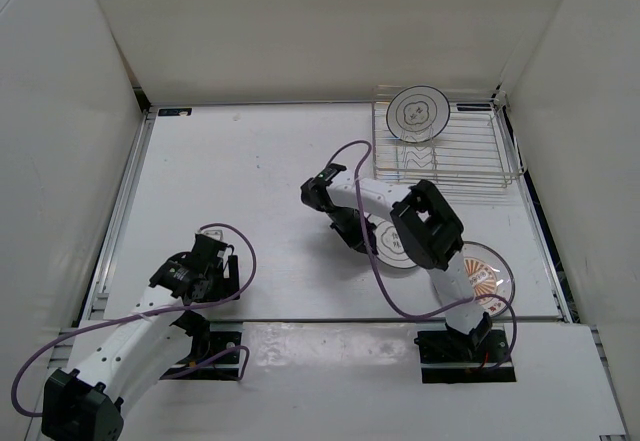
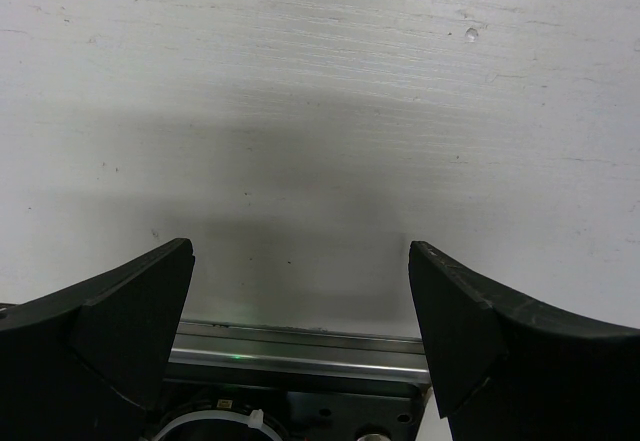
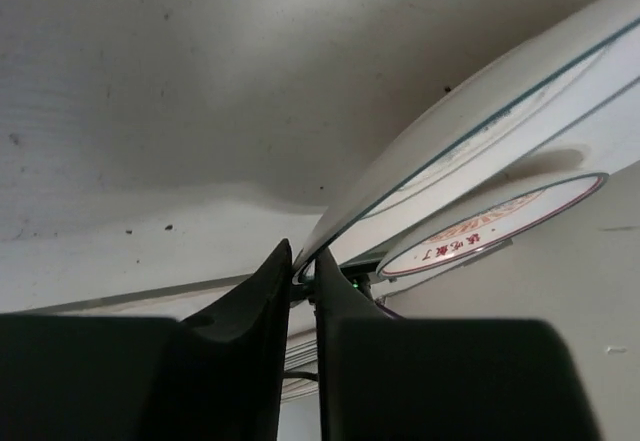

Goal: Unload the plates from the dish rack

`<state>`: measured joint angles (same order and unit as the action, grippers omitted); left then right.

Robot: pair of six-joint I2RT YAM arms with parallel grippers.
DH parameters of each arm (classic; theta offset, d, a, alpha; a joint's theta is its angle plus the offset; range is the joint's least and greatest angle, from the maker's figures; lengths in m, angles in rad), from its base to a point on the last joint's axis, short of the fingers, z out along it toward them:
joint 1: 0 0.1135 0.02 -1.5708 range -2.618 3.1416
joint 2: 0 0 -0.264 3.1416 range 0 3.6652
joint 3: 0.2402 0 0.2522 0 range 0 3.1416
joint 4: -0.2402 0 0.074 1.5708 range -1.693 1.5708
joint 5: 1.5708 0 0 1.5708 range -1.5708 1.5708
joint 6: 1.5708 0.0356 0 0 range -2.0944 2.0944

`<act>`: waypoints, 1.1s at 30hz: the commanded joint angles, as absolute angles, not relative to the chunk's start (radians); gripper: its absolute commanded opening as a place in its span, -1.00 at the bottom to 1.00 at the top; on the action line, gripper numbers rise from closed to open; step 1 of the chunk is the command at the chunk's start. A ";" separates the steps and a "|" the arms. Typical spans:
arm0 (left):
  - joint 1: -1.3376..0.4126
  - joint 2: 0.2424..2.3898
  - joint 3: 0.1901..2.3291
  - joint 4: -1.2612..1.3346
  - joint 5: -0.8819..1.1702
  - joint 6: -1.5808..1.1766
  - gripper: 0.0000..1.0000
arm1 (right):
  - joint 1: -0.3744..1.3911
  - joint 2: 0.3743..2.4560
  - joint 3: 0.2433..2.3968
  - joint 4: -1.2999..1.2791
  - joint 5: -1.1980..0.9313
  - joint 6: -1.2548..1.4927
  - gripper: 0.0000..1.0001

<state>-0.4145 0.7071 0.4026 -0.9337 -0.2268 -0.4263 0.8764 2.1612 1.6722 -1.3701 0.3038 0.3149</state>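
Fingers (image 2: 130, 311) of the left claw (image 2: 300, 261) stand spread wide, released and holding nothing, low over the desk (image 1: 240, 181) toward its near left corner. My guess is that this arm is parked out of the way, since the plates all lie on the other side. Toward the middle of the desk, the right claw (image 3: 303, 261) is clenched on the rim of a ringed plate (image 3: 480, 111), a thin edge pinch that suits a plate drawn out of slots. The plate hangs tilted low over the desk or already touches it; I cannot tell which. Just right of it, close to the near edge, the orange sunburst plate (image 1: 490, 279) lies flat, so this looks like the chosen set-down spot. At the far right corner the dish rack (image 1: 470, 161) holds a second ringed plate (image 1: 418, 113) upright on its far left side, propped by the bars and not yet unloaded.
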 commanded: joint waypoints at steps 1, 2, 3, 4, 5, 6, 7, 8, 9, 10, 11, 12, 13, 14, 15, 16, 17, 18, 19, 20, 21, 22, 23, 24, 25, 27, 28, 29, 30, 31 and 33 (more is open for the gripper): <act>-0.417 0.699 0.403 -0.916 -0.222 -0.423 1.00 | 0.864 2.174 1.658 -1.634 0.265 0.322 -0.69; -0.419 0.699 0.399 -0.916 -0.224 -0.422 1.00 | 0.858 2.178 1.657 -1.625 0.258 0.322 -0.51; -0.417 0.703 0.399 -0.917 -0.219 -0.423 1.00 | 0.851 2.187 1.654 -1.621 0.252 0.319 -0.43; -0.417 0.703 0.402 -0.914 -0.221 -0.423 1.00 | 0.853 2.192 1.652 -1.600 0.245 0.315 -0.43; -0.416 0.704 0.399 -0.916 -0.221 -0.423 1.00 | 0.845 2.197 1.652 -1.594 0.235 0.311 -0.43; -0.417 0.706 0.399 -0.917 -0.221 -0.422 1.00 | 0.845 2.203 1.649 -1.585 0.239 0.305 -0.43; -0.416 0.703 0.400 -0.916 -0.221 -0.425 1.00 | 0.845 2.207 1.654 -1.575 0.241 0.302 -0.43; -0.417 0.707 0.399 -0.914 -0.221 -0.425 1.00 | 0.842 2.230 1.660 -1.580 0.226 0.305 -0.43; -0.417 0.701 0.400 -0.916 -0.221 -0.426 1.00 | 0.836 2.233 1.664 -1.578 0.216 0.304 -0.37; -0.417 0.703 0.399 -0.919 -0.219 -0.425 1.00 | 0.833 2.237 1.667 -1.575 0.207 0.299 -0.37; -0.417 0.703 0.402 -0.920 -0.222 -0.428 1.00 | 0.836 2.234 1.670 -1.577 0.204 0.301 -0.37; -0.416 0.704 0.399 -0.919 -0.222 -0.426 1.00 | 0.833 2.227 1.675 -1.578 0.206 0.299 -0.37; -0.419 0.700 0.399 -0.917 -0.224 -0.426 1.00 | 0.833 2.212 1.686 -1.582 0.203 0.302 -0.33; -0.417 0.701 0.399 -0.919 -0.229 -0.426 1.00 | 0.830 2.198 1.716 -1.589 0.192 0.302 -0.22; -0.417 0.700 0.399 -0.919 -0.226 -0.426 1.00 | 0.827 2.191 1.732 -1.601 0.164 0.302 -0.18; -0.419 0.703 0.400 -0.922 -0.227 -0.428 1.00 | 0.824 2.171 1.752 -1.609 0.152 0.299 -0.15; -0.417 0.701 0.400 -0.919 -0.227 -0.428 1.00 | 0.824 2.158 1.813 -1.649 0.144 0.302 -0.15; -0.416 0.701 0.400 -0.919 -0.224 -0.426 1.00 | 0.818 2.119 1.827 -1.651 0.137 0.295 -0.12; -0.417 0.704 0.397 -0.919 -0.224 -0.426 1.00 | 0.816 2.097 1.841 -1.649 0.135 0.313 -0.07; -0.417 0.700 0.399 -0.917 -0.222 -0.426 1.00 | 0.812 2.073 1.900 -1.644 0.140 0.305 -0.04; -0.417 0.701 0.397 -0.919 -0.222 -0.426 1.00 | 0.808 2.018 1.925 -1.647 0.132 0.307 0.15; -0.417 0.704 0.400 -0.916 -0.221 -0.425 1.00 | 0.796 2.004 1.978 -1.647 0.120 0.308 0.26; -0.417 0.707 0.400 -0.916 -0.224 -0.425 1.00 | 0.793 1.990 2.009 -1.647 0.106 0.305 0.31; -0.417 0.707 0.399 -0.914 -0.224 -0.423 1.00 | 0.785 1.980 2.105 -1.652 0.092 0.302 0.38; -0.417 0.707 0.400 -0.911 -0.222 -0.423 1.00 | 0.775 1.979 2.190 -1.648 0.094 0.310 0.43; -0.419 0.710 0.394 -0.904 -0.222 -0.420 1.00 | 0.759 1.977 2.279 -1.643 0.162 0.389 0.70; -0.417 0.713 0.391 -0.902 -0.222 -0.420 1.00 | 0.723 1.971 2.393 -1.638 0.216 0.423 0.81; -0.417 0.715 0.391 -0.902 -0.222 -0.420 1.00 | 0.707 1.964 2.407 -1.625 0.225 0.449 0.81; -0.419 0.718 0.393 -0.902 -0.221 -0.420 1.00 | 0.669 1.947 2.402 -1.486 0.216 0.460 0.81; -0.417 0.716 0.393 -0.902 -0.221 -0.420 1.00 | 0.652 1.871 2.310 -1.423 0.184 0.480 0.81; -0.416 0.710 0.393 -0.904 -0.222 -0.420 1.00 | 0.595 1.809 2.229 -1.163 0.201 0.521 0.81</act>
